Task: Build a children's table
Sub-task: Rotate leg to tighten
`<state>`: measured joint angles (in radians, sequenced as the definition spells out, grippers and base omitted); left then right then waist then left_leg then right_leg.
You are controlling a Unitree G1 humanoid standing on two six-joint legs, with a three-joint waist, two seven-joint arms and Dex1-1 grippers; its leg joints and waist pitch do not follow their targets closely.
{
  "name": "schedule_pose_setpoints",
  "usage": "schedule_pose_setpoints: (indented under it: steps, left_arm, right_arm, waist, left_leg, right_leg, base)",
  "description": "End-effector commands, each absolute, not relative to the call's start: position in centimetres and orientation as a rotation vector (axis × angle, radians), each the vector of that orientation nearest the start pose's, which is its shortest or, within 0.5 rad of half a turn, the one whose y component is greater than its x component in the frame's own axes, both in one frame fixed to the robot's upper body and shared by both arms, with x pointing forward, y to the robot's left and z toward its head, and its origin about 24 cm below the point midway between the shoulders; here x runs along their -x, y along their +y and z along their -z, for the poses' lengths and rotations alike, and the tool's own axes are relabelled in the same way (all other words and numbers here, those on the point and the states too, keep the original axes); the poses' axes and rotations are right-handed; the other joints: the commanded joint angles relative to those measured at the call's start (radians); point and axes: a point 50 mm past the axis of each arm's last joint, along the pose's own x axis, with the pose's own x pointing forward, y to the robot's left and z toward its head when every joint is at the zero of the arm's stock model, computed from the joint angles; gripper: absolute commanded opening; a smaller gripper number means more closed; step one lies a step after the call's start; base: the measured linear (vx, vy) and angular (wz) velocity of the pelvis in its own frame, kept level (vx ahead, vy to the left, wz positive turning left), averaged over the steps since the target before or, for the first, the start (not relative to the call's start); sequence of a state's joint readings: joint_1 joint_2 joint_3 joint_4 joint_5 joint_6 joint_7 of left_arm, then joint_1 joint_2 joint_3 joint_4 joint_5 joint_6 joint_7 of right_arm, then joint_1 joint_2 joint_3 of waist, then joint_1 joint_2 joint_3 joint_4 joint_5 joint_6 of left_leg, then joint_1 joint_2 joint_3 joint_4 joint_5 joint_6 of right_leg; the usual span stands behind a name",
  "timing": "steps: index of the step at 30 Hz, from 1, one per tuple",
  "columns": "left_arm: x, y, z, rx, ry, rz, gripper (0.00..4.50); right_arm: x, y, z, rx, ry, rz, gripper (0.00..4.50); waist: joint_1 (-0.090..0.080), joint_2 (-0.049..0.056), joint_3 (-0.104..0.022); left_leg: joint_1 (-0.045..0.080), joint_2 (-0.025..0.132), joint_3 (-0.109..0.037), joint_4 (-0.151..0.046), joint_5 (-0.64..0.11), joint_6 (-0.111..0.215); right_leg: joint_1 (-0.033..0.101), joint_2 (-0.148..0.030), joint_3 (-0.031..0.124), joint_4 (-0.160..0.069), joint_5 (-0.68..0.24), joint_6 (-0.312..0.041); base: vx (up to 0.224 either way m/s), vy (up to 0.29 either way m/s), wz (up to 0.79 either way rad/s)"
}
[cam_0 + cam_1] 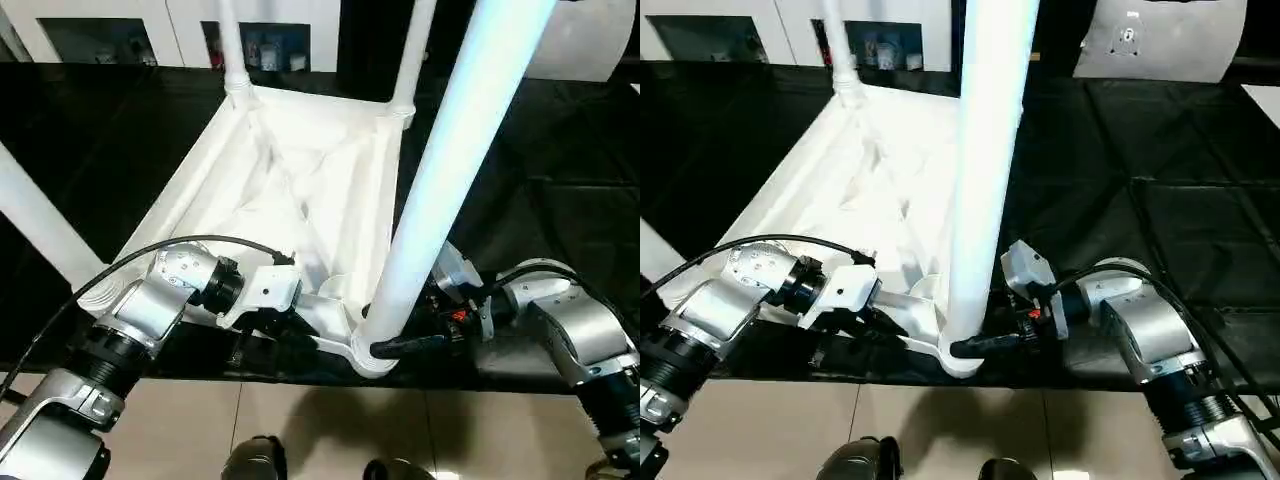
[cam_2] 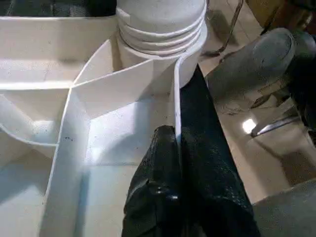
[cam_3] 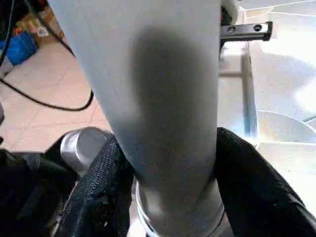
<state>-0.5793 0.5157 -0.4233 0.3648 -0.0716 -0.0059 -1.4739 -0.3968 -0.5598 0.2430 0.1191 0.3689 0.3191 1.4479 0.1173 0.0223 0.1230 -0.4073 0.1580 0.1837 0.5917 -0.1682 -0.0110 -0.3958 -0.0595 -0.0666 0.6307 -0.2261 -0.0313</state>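
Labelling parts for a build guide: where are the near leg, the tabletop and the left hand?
Long white tube leg [image 1: 985, 150]: right eye view, mid-shaft.
Square white ribbed plastic tabletop [image 1: 300, 170]: left eye view, underside.
Left hand [image 2: 180, 163]: left wrist view, fingertips pinching the rim.

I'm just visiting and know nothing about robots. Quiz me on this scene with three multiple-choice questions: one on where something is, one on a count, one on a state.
1. Where is the right gripper?
A. at the base of the nearest leg
B. on the far corner
C. on the floor

2. How many legs stand in the far corner sockets of the table top?
A. none
B. two
C. five

3. What is the left gripper doing?
A. hanging open in the air
B. pinching the table top's rim
C. holding a loose leg

Answers:
1 A: its black fingers flank the tube just above the socket.
2 B: two thin tubes rise at the far corners.
3 B: the fingers close on the thin white wall.
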Motion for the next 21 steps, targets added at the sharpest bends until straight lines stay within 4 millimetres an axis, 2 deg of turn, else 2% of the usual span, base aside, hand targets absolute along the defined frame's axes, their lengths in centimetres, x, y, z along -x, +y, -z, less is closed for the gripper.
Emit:
schedule_pose_setpoints:
  steps: [1,3,4,5,6,7,9,10,11,12,13,15,16,17,18,20,21]
  left_arm:
    - [-29.3,12.3,-8.6,-0.566,0.331,1.683,0.0]
    - [-29.9,12.3,-8.8,-0.532,0.335,1.576,0.0]
    - [-30.1,12.3,-8.8,-0.527,0.336,1.547,0.0]
    - [-30.3,12.2,-8.9,-0.51,0.332,1.515,0.0]
    - [-30.4,12.1,-8.9,-0.494,0.326,1.497,0.0]
    - [-30.8,11.4,-9.3,-0.443,0.309,1.409,0.0]
    - [-31.1,10.8,-9.5,-0.416,0.298,1.357,0.0]
    - [-31.3,10.4,-9.6,-0.396,0.294,1.317,0.0]
    - [-31.5,9.7,-9.7,-0.373,0.289,1.274,0.0]
    - [-31.5,9.7,-9.7,-0.373,0.289,1.274,0.0]
    - [-31.6,9.3,-9.8,-0.358,0.289,1.243,0.0]
    - [-32.2,8.1,-10.2,-0.329,0.283,1.139,0.0]
    - [-32.3,7.9,-10.2,-0.324,0.283,1.122,0.0]
    - [-32.8,7.2,-10.4,-0.318,0.278,1.041,0.0]
    - [-33.0,6.9,-10.5,-0.324,0.277,1.01,0.0]
    - [-33.1,6.8,-10.5,-0.329,0.277,0.993,0.0]
    - [-33.3,6.5,-10.6,-0.334,0.271,0.965,0.0]
  right_arm:
    - [-26.2,-14.7,-9.2,0.028,0.33,-1.611,2.04]
    - [-26.1,-14.0,-8.9,-0.012,0.328,-1.527,2.04]
    - [-26.2,-13.8,-8.8,-0.017,0.322,-1.501,2.04]
    - [-26.3,-13.6,-8.7,-0.014,0.307,-1.457,2.04]
    - [-26.5,-13.4,-8.6,-0.016,0.301,-1.428,2.04]
    - [-27.0,-12.4,-8.3,-0.036,0.272,-1.305,2.04]
    - [-27.5,-11.6,-8.1,-0.057,0.255,-1.216,2.04]
    - [-27.8,-11.1,-8.0,-0.081,0.253,-1.155,2.03]
    - [-28.1,-10.3,-8.0,-0.091,0.247,-1.083,2.03]
    - [-28.1,-10.3,-8.0,-0.091,0.247,-1.083,2.02]
    - [-28.3,-9.8,-8.0,-0.097,0.245,-1.032,2.02]
    - [-29.1,-8.2,-7.9,-0.133,0.244,-0.854,2.02]
    - [-29.2,-8.0,-7.9,-0.137,0.245,-0.821,2.02]
    - [-30.0,-6.9,-7.7,-0.145,0.254,-0.663,2.02]
    - [-30.3,-6.6,-7.7,-0.148,0.258,-0.584,2.02]
    - [-30.5,-6.4,-7.6,-0.151,0.259,-0.545,2.02]
    - [-30.4,-5.9,-7.6,-0.143,0.248,-0.532,2.02]
  waist:
    - [-0.008,-0.003,-0.069]
    - [-0.008,-0.004,-0.065]
    - [-0.013,-0.006,-0.059]
    - [-0.014,-0.006,-0.058]
    - [-0.015,-0.003,-0.054]
    - [-0.02,-0.006,-0.053]
    - [-0.041,-0.009,-0.053]
    - [-0.052,-0.013,-0.056]
    - [-0.057,-0.013,-0.055]
    - [-0.066,-0.013,-0.055]
    - [-0.07,-0.014,-0.057]
    - [-0.077,-0.014,-0.056]
    - [-0.077,-0.014,-0.058]
    - [-0.076,-0.01,-0.059]
    - [-0.079,-0.011,-0.058]
    - [-0.078,-0.009,-0.06]
    - [-0.078,-0.006,-0.063]
  left_leg:
    - [0.034,0.093,-0.035,-0.067,-0.107,0.115]
    - [0.034,0.094,-0.036,-0.07,-0.121,0.105]
    - [0.034,0.088,-0.036,-0.073,-0.173,0.079]
    - [0.034,0.088,-0.038,-0.074,-0.184,0.069]
    - [0.036,0.087,-0.038,-0.077,-0.209,0.049]
    - [0.034,0.088,-0.038,-0.08,-0.216,0.038]
    - [0.027,0.085,-0.046,-0.087,-0.233,0.004]
    - [0.022,0.083,-0.046,-0.088,-0.213,0.001]
    - [0.023,0.082,-0.045,-0.087,-0.207,0.006]
    - [0.026,0.08,-0.04,-0.084,-0.2,0.01]
    - [0.025,0.078,-0.039,-0.081,-0.192,0.017]
    - [0.025,0.075,-0.032,-0.078,-0.136,0.038]
    - [0.026,0.073,-0.031,-0.077,-0.127,0.041]
    - [0.027,0.072,-0.031,-0.076,-0.12,0.04]
    - [0.027,0.072,-0.03,-0.079,-0.119,0.036]
    - [0.029,0.072,-0.03,-0.08,-0.107,0.035]
    - [0.028,0.074,-0.029,-0.079,-0.089,0.043]
  right_leg:
    - [0.042,-0.107,0.062,-0.068,-0.021,-0.273]
    - [0.041,-0.109,0.063,-0.072,-0.041,-0.274]
    - [0.039,-0.114,0.065,-0.083,-0.142,-0.261]
    - [0.042,-0.116,0.065,-0.088,-0.178,-0.254]
    - [0.036,-0.116,0.067,-0.095,-0.239,-0.239]
    - [0.038,-0.115,0.068,-0.095,-0.255,-0.232]
    - [0.039,-0.115,0.064,-0.094,-0.299,-0.214]
    - [0.045,-0.114,0.062,-0.092,-0.277,-0.205]
    - [0.041,-0.112,0.063,-0.093,-0.263,-0.205]
    - [0.037,-0.111,0.066,-0.095,-0.238,-0.213]
    - [0.04,-0.112,0.066,-0.096,-0.224,-0.214]
    - [0.035,-0.106,0.067,-0.092,-0.159,-0.224]
    - [0.036,-0.105,0.066,-0.095,-0.157,-0.222]
    - [0.036,-0.105,0.066,-0.093,-0.154,-0.22]
    - [0.034,-0.103,0.065,-0.096,-0.155,-0.218]
    - [0.037,-0.101,0.065,-0.093,-0.125,-0.212]
    - [0.039,-0.099,0.067,-0.089,-0.071,-0.212]
  base:
    - [0.0,0.0,0.0]
    - [0.0,0.0,0.0]
    - [0.0,0.0,0.0]
    - [0.0,0.0,0.0]
    - [0.0,0.0,0.0]
    - [0.0,0.0,0.0]
    - [0.0,0.0,0.0]
    - [0.0,0.0,0.0]
    - [0.0,0.0,0.0]
    - [0.0,0.0,0.0]
    - [0.0,0.0,0.0]
    - [0.0,0.0,0.0]
    - [0.0,0.0,0.0]
    - [0.0,0.0,0.0]
    - [0.0,0.0,0.0]
    - [0.0,0.0,0.0]
    - [0.0,0.0,0.0]
